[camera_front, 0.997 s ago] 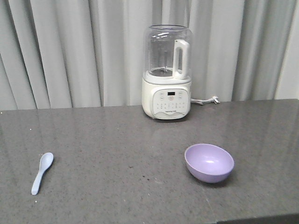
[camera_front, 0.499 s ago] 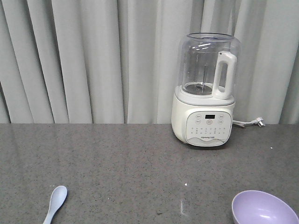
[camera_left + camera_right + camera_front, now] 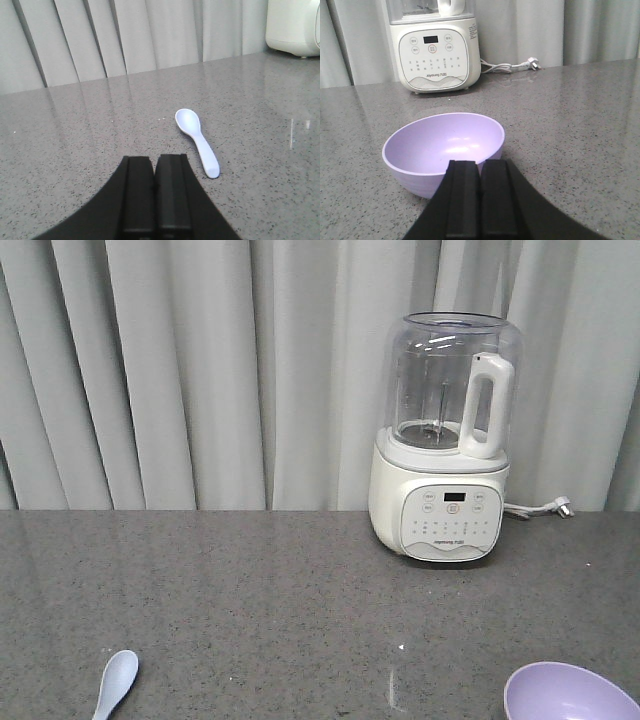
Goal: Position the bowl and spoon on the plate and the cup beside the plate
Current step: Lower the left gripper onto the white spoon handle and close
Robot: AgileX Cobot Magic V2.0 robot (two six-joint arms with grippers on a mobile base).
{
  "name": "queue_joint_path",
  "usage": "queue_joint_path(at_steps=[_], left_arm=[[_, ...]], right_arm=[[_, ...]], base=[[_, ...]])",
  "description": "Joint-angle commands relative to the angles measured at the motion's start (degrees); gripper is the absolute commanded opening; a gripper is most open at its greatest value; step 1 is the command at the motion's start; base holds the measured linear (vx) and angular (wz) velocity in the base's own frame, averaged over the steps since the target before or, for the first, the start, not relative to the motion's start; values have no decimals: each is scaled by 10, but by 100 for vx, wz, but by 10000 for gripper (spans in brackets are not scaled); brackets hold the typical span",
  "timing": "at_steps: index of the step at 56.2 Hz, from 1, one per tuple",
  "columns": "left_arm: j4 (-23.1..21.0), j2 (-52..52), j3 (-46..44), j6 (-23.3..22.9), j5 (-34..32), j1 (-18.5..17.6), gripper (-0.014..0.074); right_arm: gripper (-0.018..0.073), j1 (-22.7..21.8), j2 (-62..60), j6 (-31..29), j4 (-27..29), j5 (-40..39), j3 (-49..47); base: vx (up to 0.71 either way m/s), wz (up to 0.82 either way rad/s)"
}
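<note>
spoon (image 3: pixel 196 140): flat, toward worktop (image 3: pixel 75 125) front-left corner; may skid under pinch.
bowl (image 3: pixel 445 147): toward front-right corner; smooth rim may slip.
left end effector (image 3: pixel 154 167), right end effector (image 3: pixel 480 170): pressed together, empty.
plate, cup: out of view.

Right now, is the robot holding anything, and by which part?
Nothing. The left gripper is shut and empty, near the small pale blue spoon; the right gripper is shut and empty, near the round lavender plastic bowl.

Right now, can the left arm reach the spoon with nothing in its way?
Probably yes. The spoon lies on the counter just ahead of the shut left pincer, and nothing stands between them.
</note>
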Motion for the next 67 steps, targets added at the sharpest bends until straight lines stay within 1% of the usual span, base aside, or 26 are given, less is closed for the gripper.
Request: queue_joint_path(at_steps=[1,7,12,18,21,23,26,29,31,33,36,39,42,47,50,55,58,62,67], left_arm=[[0,-10,-14,-1,-46,1,-4],[6,-10,-14,5,-52,1,-4],[9,-10,-15,9,-95,1,-4],[9,-10,-15,9,-123,1,-4],[6,-10,-19,7,-157,1,-3],[3,-10,-21,-6,-178,1,-3],[-12,-10,-22,-48,-232,1,-3],[-34,-10,-28,-91,-278,1,-3],[-51,-10,-45,-126,-288,1,-3],[-57,-9,-67,-144,-282,1,-3],[-54,-1,-111,-141,-262,1,-3],[-50,21,-173,-119,-233,1,-3],[-50,59,-242,-81,-203,1,-3],[-51,147,-346,-26,-171,1,-3],[-51,223,-410,-7,-144,1,-3],[-51,330,-477,-6,-116,1,-3],[-51,377,-497,-11,-110,1,-3],[-54,427,-506,-21,-101,1,-3],[-55,463,-507,-21,-103,1,-1]], right_arm=[[-8,-2,-3,-3,-7,-49,2],[-8,-2,-3,-3,-7,-49,2],[-8,-2,-3,-3,-7,-53,2],[-8,-2,-3,-2,-5,-103,2],[-8,-2,-3,0,-2,-133,2],[-8,-2,-3,0,-2,-160,2],[-8,-2,-3,0,-2,-194,-8],[-8,-2,-3,0,-2,-199,-33],[-8,-2,-2,0,-3,-189,-62],[-8,-2,-2,-2,-6,-172,-94],[-8,-2,4,-15,-15,-144,-156],[-8,-2,26,-33,-27,-112,-234],[-8,-2,64,-46,-41,-74,-314],[-8,-2,140,-67,-56,-40,-425],[-8,-2,198,-77,-57,-25,-484],[-8,-2,275,-80,-54,-27,-533],[-8,-2,308,-80,-52,-27,-541],[-8,-2,343,-79,-52,-21,-538],[-6,-2,374,-79,-52,-15,-538]], base=[[0,0],[0,0],[0,0],[0,0],[0,0],[0,0],[0,0],[0,0],[0,0],[0,0],[0,0],[0,0],[0,0],[0,0],[0,0],[0,0],[0,0],[0,0],[0,0]])
